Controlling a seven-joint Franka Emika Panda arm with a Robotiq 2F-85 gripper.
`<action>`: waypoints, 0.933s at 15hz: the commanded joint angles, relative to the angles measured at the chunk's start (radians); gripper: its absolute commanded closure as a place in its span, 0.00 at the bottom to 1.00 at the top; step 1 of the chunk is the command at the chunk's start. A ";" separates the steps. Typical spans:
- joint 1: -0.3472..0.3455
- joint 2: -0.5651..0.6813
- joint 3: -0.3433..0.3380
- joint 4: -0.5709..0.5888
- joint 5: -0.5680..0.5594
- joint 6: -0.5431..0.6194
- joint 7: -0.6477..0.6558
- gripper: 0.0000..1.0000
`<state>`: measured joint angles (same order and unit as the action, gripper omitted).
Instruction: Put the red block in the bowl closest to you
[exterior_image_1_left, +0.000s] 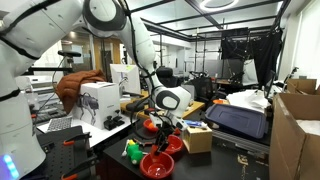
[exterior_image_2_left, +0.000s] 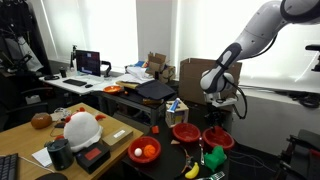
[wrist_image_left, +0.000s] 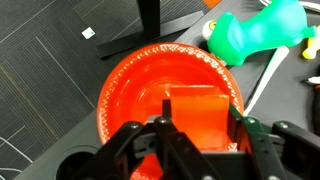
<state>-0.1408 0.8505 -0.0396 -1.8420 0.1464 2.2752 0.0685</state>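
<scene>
In the wrist view my gripper (wrist_image_left: 198, 122) is shut on the red block (wrist_image_left: 195, 100), with one finger on each side of it. It holds the block just above the inside of a red bowl (wrist_image_left: 120, 85) that has a speckled rim. In both exterior views the gripper (exterior_image_1_left: 160, 124) (exterior_image_2_left: 214, 116) hangs over one of two red bowls at the table's end, one (exterior_image_1_left: 157, 165) (exterior_image_2_left: 218, 137) beside the other (exterior_image_1_left: 172, 143) (exterior_image_2_left: 187, 132). The one beside the green toy is under the block.
A green toy (wrist_image_left: 250, 35) (exterior_image_1_left: 133, 152) and a white stick (wrist_image_left: 262, 75) lie next to the bowl. A small cardboard box (exterior_image_1_left: 197, 138) stands behind the bowls. A red bowl of balls (exterior_image_2_left: 144, 151) sits further along. The table edge drops to carpet floor (wrist_image_left: 50, 60).
</scene>
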 joint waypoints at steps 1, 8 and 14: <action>-0.015 -0.031 0.005 -0.049 0.012 -0.009 -0.038 0.74; -0.019 -0.030 0.004 -0.051 0.000 -0.035 -0.060 0.74; -0.015 -0.037 0.001 -0.044 -0.009 -0.053 -0.088 0.00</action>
<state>-0.1513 0.8491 -0.0397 -1.8703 0.1426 2.2526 0.0034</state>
